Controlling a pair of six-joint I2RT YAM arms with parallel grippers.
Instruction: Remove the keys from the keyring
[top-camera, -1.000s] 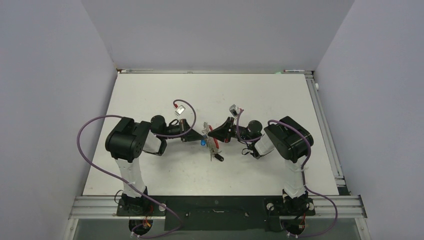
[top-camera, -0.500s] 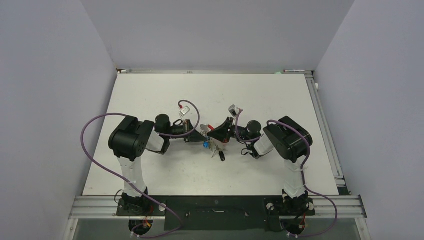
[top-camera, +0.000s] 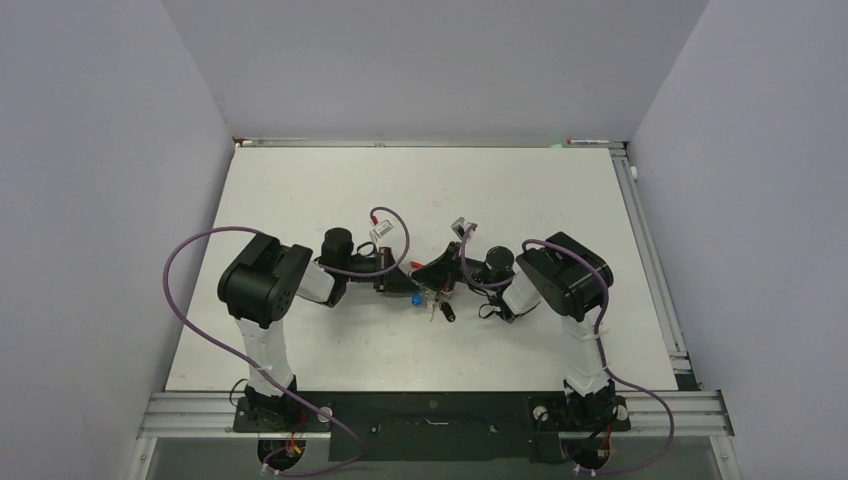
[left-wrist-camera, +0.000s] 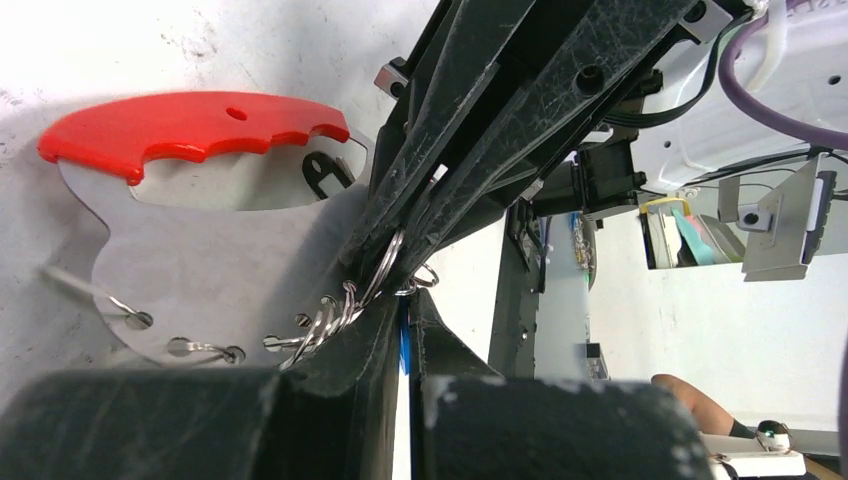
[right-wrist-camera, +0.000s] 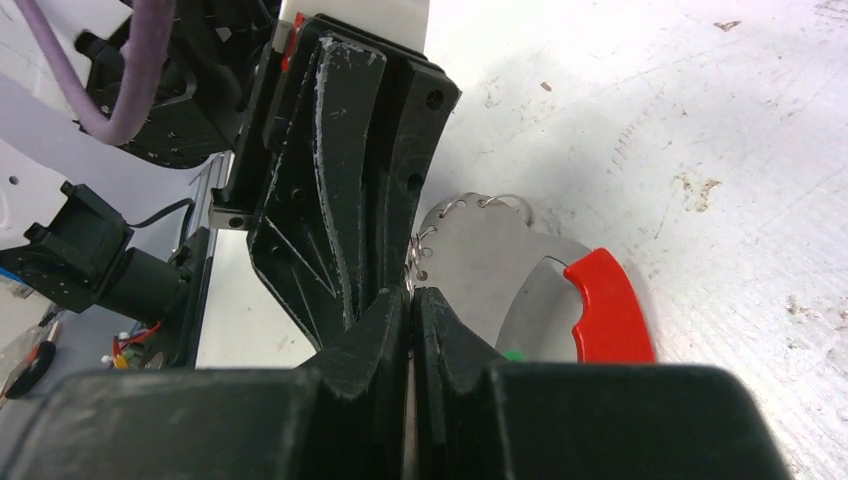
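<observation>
- No key is seen lying apart on the surface. In the top view the keys are bunched as one small cluster between the two arms, so the removal is judged to be at an early stage, with most or all of it left.
- The keyring is shown in the left wrist view as a flat grey plate topped by a red arc. It lies low over the surface at mid-table.
- Small wire loops are threaded through holes along the plate's edge. Whether any loop has been freed cannot be told.
- The left gripper is clenched, its tips set at the looped edge. A blue sliver is seen in the slit between its fingers, likely the blue-headed key, though a firm hold cannot be confirmed.
- The right gripper is clenched too, meeting the left tip to tip. It appears to be pinched onto the keyring's edge at a wire loop.
</observation>
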